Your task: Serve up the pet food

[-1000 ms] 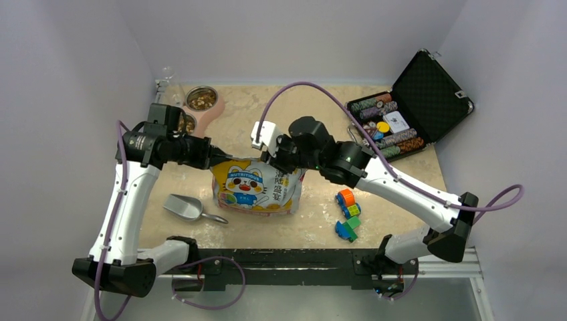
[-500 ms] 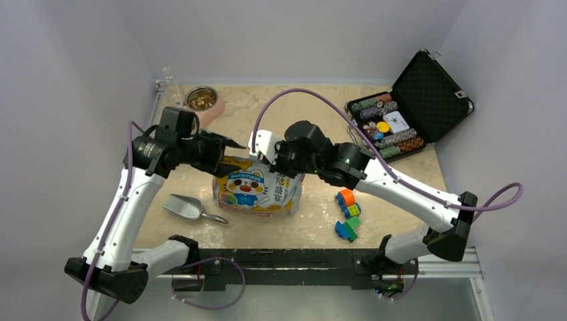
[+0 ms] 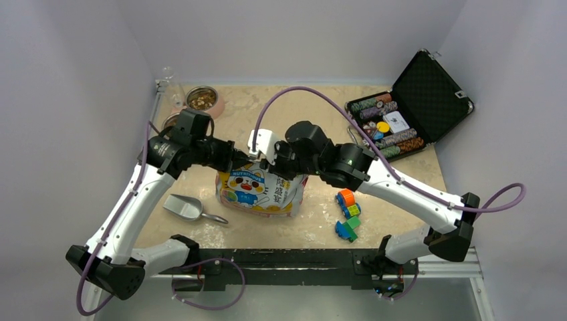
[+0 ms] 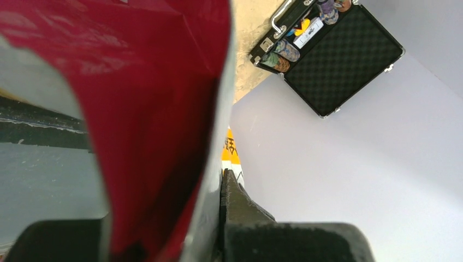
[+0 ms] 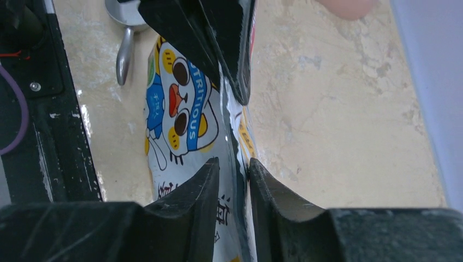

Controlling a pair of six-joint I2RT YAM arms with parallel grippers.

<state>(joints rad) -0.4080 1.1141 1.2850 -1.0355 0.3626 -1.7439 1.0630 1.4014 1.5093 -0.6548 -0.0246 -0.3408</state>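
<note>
The pet food bag (image 3: 261,188), white, yellow and red with a cartoon cat, stands upright mid-table. My left gripper (image 3: 238,156) is shut on its top left edge; in the left wrist view (image 4: 221,180) the red bag wall (image 4: 153,109) presses against one finger. My right gripper (image 3: 271,158) is slightly open around the top edge beside it; in the right wrist view (image 5: 235,169) its fingers straddle the bag's rim (image 5: 185,120), with the left gripper's fingers (image 5: 229,49) just beyond. Brown kibble lies in a steel bowl (image 3: 201,99) at the back left.
A pink feeder base (image 3: 212,115) holds that bowl; a second bowl (image 3: 172,121) is half hidden by my left arm. A metal scoop (image 3: 185,208) lies left of the bag. Toy blocks (image 3: 348,212) lie right of it. An open poker chip case (image 3: 401,114) is at the back right.
My left arm has shifted a little right along the bag's top left edge and closed on it again. The bag has stayed in about the same place. The right gripper has stayed on the bag.
</note>
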